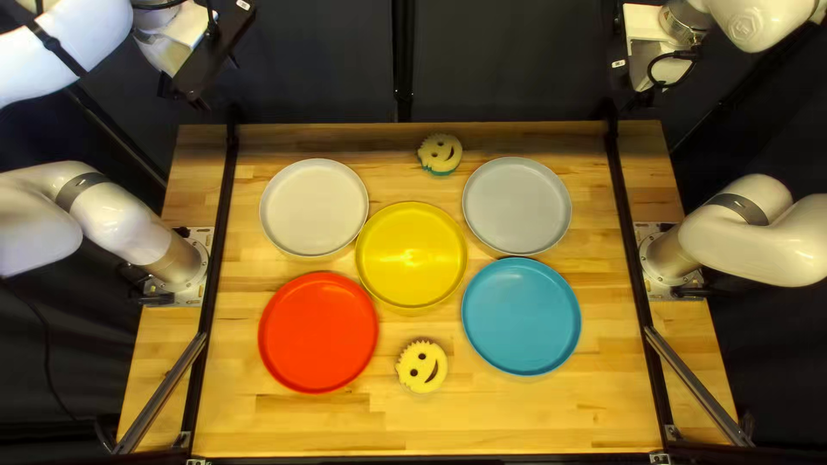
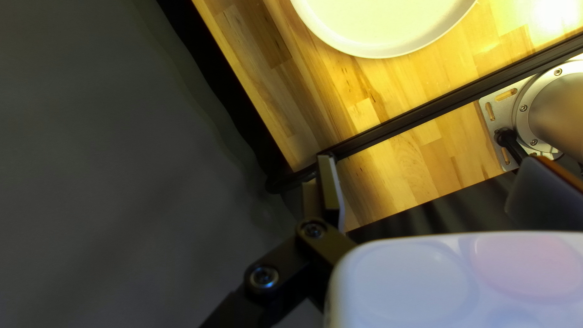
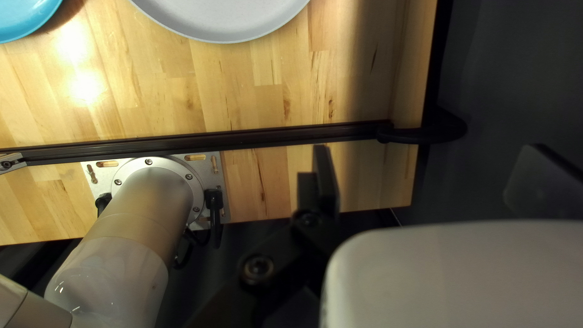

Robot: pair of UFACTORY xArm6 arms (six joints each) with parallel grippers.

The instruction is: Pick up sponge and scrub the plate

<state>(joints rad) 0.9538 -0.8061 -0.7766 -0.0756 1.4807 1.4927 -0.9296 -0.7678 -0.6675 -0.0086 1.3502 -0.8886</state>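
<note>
Left arm (image 1: pixel 125 220) and right arm (image 1: pixel 758 237) are raised; left tool (image 1: pixel 205 67) and right tool (image 1: pixel 619 76), dimly seen, look spread wide.

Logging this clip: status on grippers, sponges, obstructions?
Left gripper open, right gripper open, both empty. Far sponge, near sponge on table, unheld. Nothing covering either sponge.

Five plates (image 1: pixel 412 256), two sponges (image 1: pixel 422 366), two arms (image 1: pixel 125 226).
</note>
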